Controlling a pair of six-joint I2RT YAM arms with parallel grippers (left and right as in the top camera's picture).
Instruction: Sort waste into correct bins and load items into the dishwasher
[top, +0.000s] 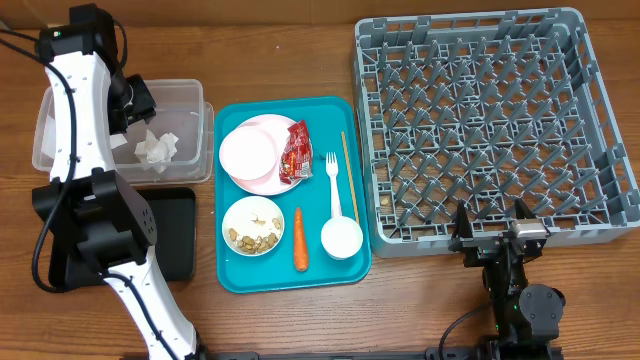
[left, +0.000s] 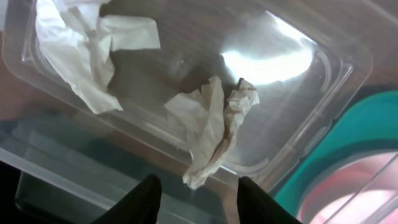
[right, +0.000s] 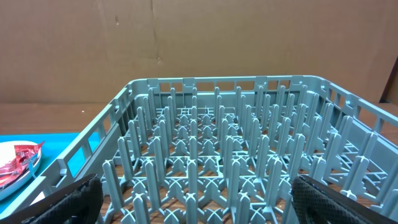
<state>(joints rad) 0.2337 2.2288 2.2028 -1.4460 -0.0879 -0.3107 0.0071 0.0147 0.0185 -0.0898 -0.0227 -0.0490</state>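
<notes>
My left gripper (top: 135, 100) hovers over the clear tub (top: 190, 95), jaws apart and empty. In the left wrist view, two crumpled white napkins (left: 214, 127) (left: 87, 50) lie inside the tub (left: 323, 93), beyond my open left gripper (left: 199, 199). On the teal tray (top: 350, 270) sit a pink plate (top: 255, 155), red wrapper (top: 295, 152), fork (top: 334, 185), chopstick (top: 349, 175), bowl of food bits (top: 253, 226), carrot (top: 299, 240) and a white cup (top: 341, 238). My right gripper (top: 498, 235) (right: 196, 199) stands wide open at the grey dish rack's (top: 490, 130) (right: 230, 155) front edge.
A flat black tray (top: 175, 235) lies in front of the clear tub, partly under my left arm. The teal tray fills the space between the bins and the rack. The red wrapper (right: 18, 163) shows at the left of the right wrist view.
</notes>
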